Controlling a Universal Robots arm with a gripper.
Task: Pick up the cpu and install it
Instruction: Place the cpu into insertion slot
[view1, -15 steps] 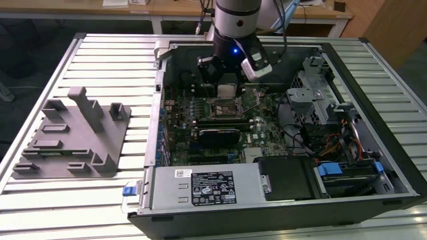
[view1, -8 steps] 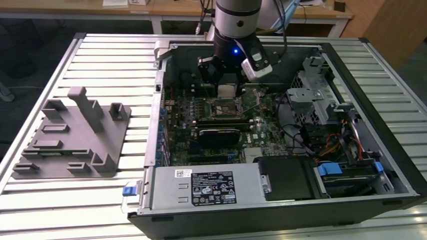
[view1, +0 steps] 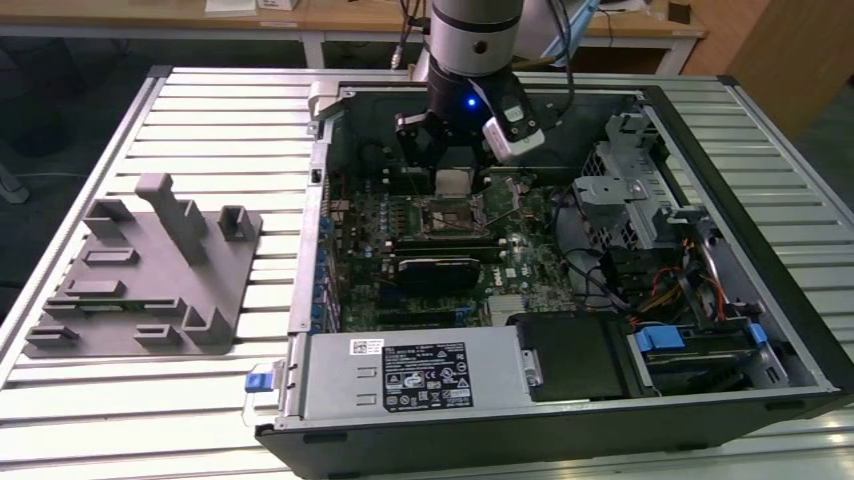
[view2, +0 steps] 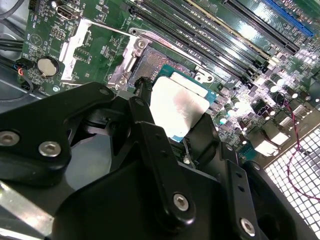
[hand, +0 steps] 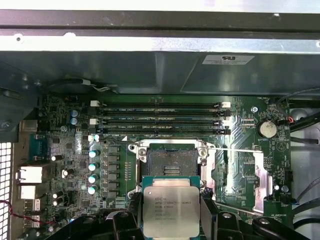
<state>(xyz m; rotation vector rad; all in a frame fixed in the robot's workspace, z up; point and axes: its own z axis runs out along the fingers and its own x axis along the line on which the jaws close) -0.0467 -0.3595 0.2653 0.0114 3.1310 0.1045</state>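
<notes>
The black fingers (hand: 134, 210) are clenched on two opposite edges of the cpu (hand: 171, 210). So the gripper (view1: 454, 172) holds it just above the open socket (hand: 170, 162). The folded-back metal plate (hand: 235, 172) lies beside this socket, and the memory slots (hand: 160, 117) run along its other side.

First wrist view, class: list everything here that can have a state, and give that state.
cpu: gripped, not yet seated.
gripper: shut on the cpu.
socket: empty, uncovered.
load plate: swung open.
computer case: open.
</notes>
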